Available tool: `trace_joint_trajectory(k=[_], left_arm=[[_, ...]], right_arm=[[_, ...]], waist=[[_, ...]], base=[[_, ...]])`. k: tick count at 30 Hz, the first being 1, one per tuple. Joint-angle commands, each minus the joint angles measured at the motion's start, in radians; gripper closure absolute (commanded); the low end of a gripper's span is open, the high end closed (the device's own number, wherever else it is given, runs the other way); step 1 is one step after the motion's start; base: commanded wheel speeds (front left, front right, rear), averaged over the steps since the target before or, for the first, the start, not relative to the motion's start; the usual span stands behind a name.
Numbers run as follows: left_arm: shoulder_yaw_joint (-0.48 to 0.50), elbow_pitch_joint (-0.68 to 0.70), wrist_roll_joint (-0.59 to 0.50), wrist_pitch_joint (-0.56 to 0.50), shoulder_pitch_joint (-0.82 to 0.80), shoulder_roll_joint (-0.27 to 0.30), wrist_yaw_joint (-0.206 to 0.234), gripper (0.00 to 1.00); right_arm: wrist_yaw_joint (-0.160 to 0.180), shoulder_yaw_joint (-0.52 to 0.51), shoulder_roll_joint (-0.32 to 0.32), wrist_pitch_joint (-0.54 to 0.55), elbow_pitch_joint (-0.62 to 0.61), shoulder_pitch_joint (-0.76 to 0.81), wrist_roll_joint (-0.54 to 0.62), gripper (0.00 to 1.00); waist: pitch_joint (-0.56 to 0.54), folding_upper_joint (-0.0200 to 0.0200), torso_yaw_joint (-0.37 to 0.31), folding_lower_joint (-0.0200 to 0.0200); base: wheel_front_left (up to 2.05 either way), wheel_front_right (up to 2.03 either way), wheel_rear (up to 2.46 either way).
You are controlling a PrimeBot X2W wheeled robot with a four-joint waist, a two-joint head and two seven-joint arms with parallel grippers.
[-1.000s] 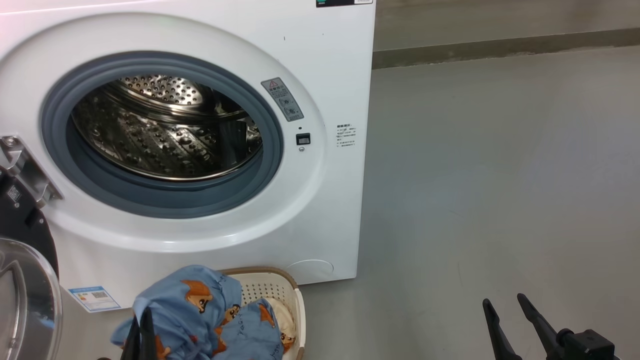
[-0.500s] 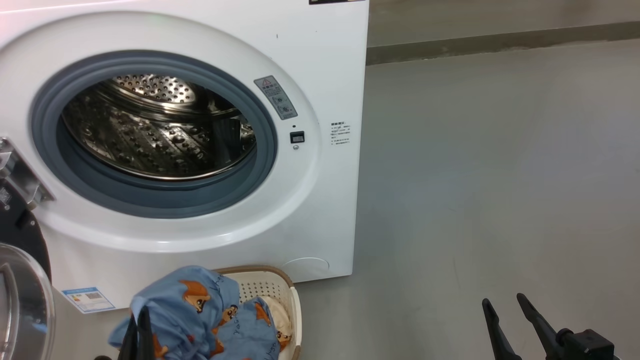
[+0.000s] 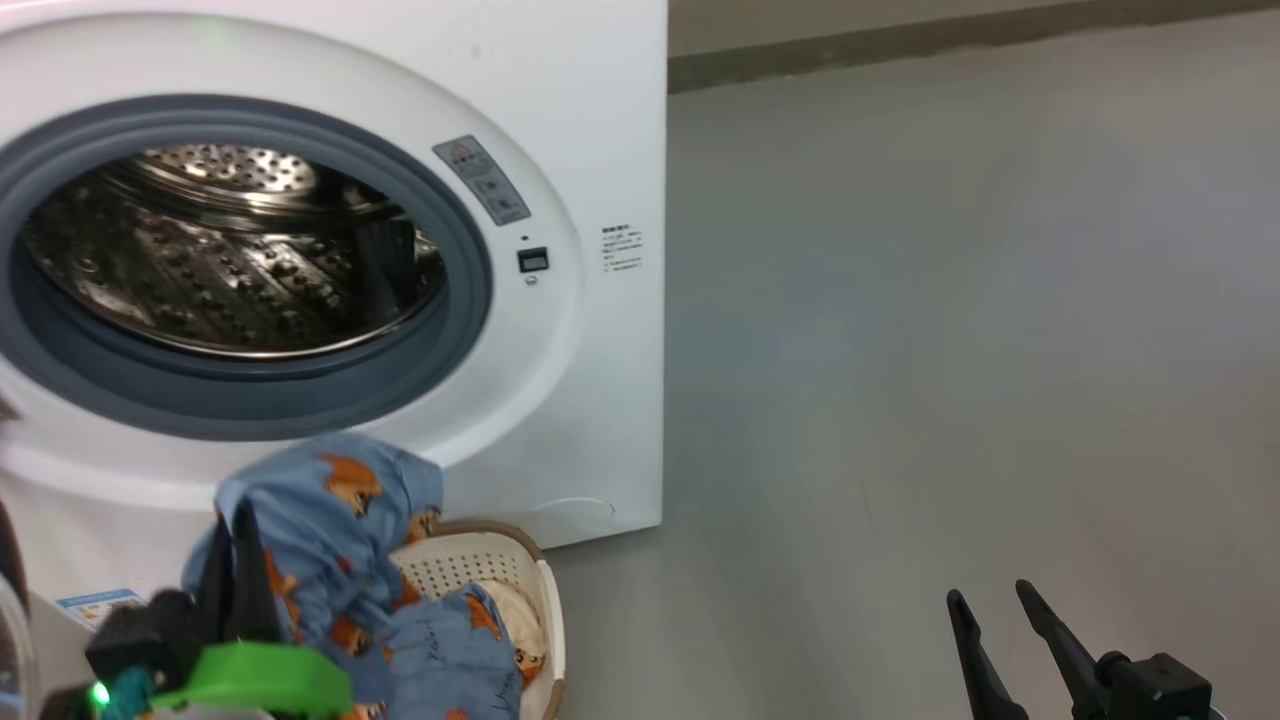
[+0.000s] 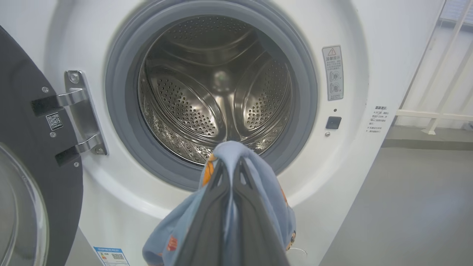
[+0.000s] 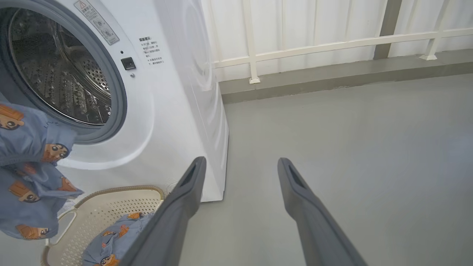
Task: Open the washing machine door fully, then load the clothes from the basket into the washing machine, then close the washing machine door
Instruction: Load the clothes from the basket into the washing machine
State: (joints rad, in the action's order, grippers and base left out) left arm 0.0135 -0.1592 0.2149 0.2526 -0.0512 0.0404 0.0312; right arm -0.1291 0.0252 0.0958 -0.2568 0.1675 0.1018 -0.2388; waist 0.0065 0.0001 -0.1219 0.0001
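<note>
My left gripper (image 3: pixel 240 520) is shut on a light blue bear-print garment (image 3: pixel 330 490) and holds it above the basket (image 3: pixel 545 590), just below the drum opening. In the left wrist view the fingers (image 4: pixel 244 192) pinch that cloth (image 4: pixel 229 149) in front of the grey seal (image 4: pixel 122 122) and steel drum (image 4: pixel 207 92). The washing machine (image 3: pixel 600 120) has its door (image 4: pixel 26 122) swung open on the left on a metal hinge (image 4: pixel 79 111). More blue clothes (image 5: pixel 111 240) and cream cloth (image 3: pixel 510 610) lie in the basket. My right gripper (image 3: pixel 990 605) stands open over the floor, holding nothing.
Grey floor (image 3: pixel 950 300) stretches to the right of the machine. A white railing (image 5: pixel 332 40) on a low kerb runs along the back. A blue label (image 4: pixel 111 255) sits low on the machine's front.
The camera has turned right, shifting the scene left. My left gripper has moved forward with the blue garment, carrying it toward the drum opening. The right gripper is unchanged.
</note>
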Motion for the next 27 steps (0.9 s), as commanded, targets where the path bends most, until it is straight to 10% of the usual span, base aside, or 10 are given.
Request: trace_joint_trajectory(k=[1,27], left_arm=[[0.048,0.008,-0.014,0.009,-0.081,0.015,0.009,1.00],[0.205,-0.322,-0.141,0.009,-0.710,0.246,0.096,1.00]], right_arm=[[-0.002,0.029,0.005,-0.005,-0.027,-0.042,0.002,0.00],[-0.002,0.126,-0.037,-0.005,-0.028,-0.233,-0.032,0.00]], waist=[[0.036,-0.0001,-0.034,-0.0001],[0.390,-0.0001,-0.241,-0.0001]], base=[[0.00,0.00,0.00],[0.00,0.00,0.00]])
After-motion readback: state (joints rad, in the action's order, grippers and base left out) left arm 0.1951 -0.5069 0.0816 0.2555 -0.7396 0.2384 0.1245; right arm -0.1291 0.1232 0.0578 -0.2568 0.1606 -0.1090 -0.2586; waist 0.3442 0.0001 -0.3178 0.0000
